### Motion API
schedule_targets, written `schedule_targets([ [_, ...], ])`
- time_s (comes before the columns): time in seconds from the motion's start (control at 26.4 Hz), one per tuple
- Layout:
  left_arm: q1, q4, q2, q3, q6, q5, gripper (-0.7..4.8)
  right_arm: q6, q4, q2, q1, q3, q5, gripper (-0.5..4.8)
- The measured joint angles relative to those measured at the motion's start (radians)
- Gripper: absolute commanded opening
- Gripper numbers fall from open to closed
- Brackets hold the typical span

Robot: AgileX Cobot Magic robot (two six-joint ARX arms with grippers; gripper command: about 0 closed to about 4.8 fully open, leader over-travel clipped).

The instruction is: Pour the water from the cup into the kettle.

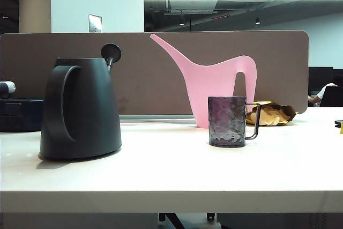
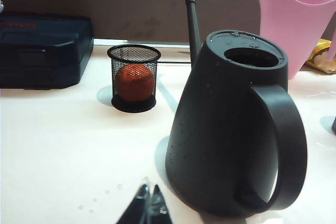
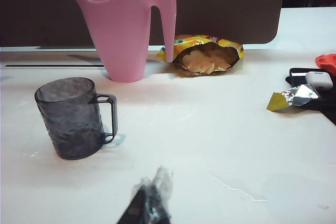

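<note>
**Two vessels upright on the table, the left gripper pressed together and holding nothing, the right closed on what looks like clear plastic**

Two task things stand apart on the pale table [image 1: 171,181] in the exterior view. On the left is the kettle [image 1: 80,108], its long axis vertical, body tapering upward, loop handle toward the left of the view, and its disc knob [image 1: 111,53] raised on a thin stem at the upper right. Right of centre stands the cup [image 1: 227,121], upright, its thin dark handle pointing right. Behind the cup, against the brown partition [image 1: 155,73], a pink watering can [image 1: 214,87] aims its long spout up and to the left. A snack bag [image 1: 273,113] lies behind the cup. Neither arm shows here.

From the left wrist view, the kettle [image 2: 226,129] sits near the camera, upright, top opening uncovered, handle toward the right of the view. The left gripper [image 2: 148,205] shows only its dark tips at the frame edge, pressed together, close to the kettle's base but not touching it. Farther back stand a black mesh cup [image 2: 134,85] holding an orange-red ball [image 2: 134,80], and a dark blue case [image 2: 44,51].

From the right wrist view, the cup [image 3: 71,116] stands upright on the table, mouth up, handle turned toward the snack bag [image 3: 205,56] side. The right gripper [image 3: 151,200] has its tips closed on what looks like clear plastic, apart from the cup. The pink watering can [image 3: 123,30] stands behind the cup. A foil wrapper [image 3: 291,99] lies well off to the side.
</note>
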Motion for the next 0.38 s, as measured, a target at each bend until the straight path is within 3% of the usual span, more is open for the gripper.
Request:
schedule_targets([
  [0.38,0.000,0.000,0.000,0.000,0.000,0.000,-0.05,0.000,-0.008,0.000,0.000,0.000,0.000,-0.06],
])
